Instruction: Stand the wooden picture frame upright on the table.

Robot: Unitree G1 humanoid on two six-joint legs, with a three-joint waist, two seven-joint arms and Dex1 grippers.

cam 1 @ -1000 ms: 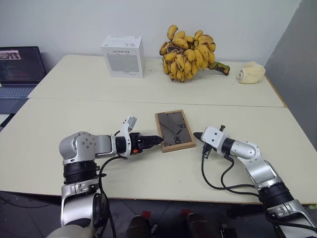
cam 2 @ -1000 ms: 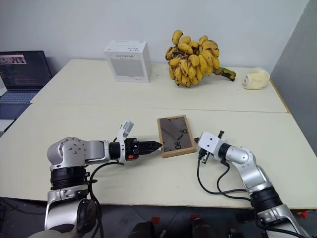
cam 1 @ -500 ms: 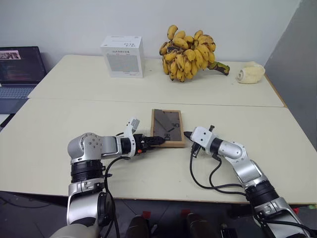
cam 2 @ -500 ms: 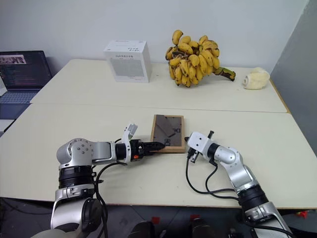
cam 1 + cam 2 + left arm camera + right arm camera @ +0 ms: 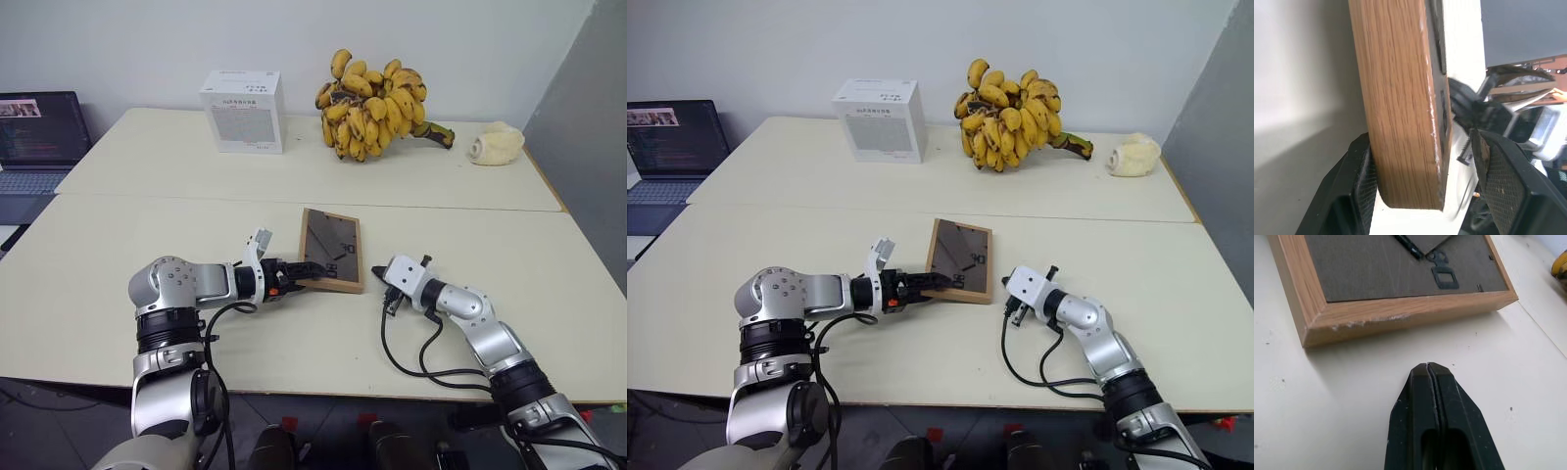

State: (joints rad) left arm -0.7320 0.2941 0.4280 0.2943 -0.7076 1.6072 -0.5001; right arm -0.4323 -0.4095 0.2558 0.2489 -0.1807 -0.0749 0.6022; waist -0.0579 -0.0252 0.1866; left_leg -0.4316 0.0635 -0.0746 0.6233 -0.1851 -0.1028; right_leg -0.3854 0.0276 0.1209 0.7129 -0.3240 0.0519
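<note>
ok so the wooden picture frame is lying back-up on the table, long axis running away from me, near-left corner lifted a bit. My left gripper is the closer one — fingers spread wide around that near-left edge, one under and one over, prob not clamped yet. Right gripper is pinched shut on nothing, tip just beside the near-right corner. Frame sits btwn both tips, so imo left lifts, right braces.
</note>
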